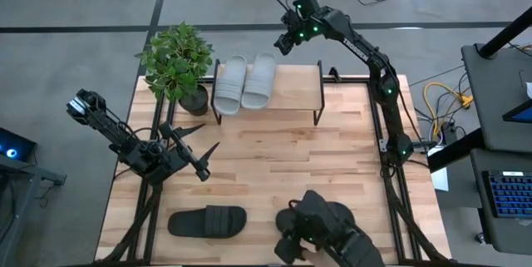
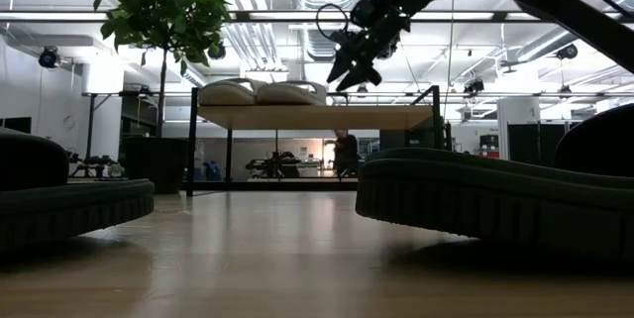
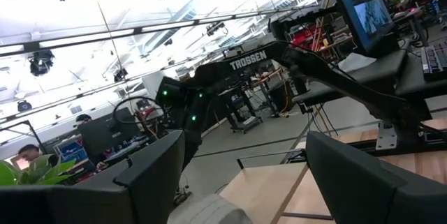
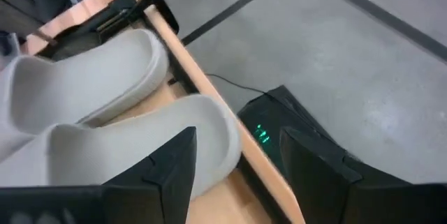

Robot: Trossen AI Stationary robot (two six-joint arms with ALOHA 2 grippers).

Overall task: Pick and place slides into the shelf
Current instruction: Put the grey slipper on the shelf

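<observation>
the right arm reaches from its base at the desk's (image 1: 274, 159) right edge up and across to the far side, its forearm stretched long, ending in the right gripper (image 1: 285, 42) raised just past the far edge of the shelf (image 1: 295, 88), above and beside the heel of the nearer grey slide. in the low view that gripper (image 2: 349, 65) hangs just above the shelf board's level, apart from the slides. its fingers (image 4: 171, 172) stand spread with an open gap and nothing between them: released.

the left arm is folded high over the desk's left side, and the left gripper (image 1: 198, 149) points toward the desk's middle, its fingers (image 3: 157, 175) parted wide and empty, touching nothing.

on the shelf's top board two light grey slides (image 1: 245, 82) lie side by side at its left part, touching each other; the right part of the board is bare. a black slide (image 1: 208, 220) lies on the desk near the front left. a second black slide (image 1: 320, 217) lies at the front right, partly hidden by a dark object. a potted plant (image 1: 176, 63) stands just beside the shelf's left end.
</observation>
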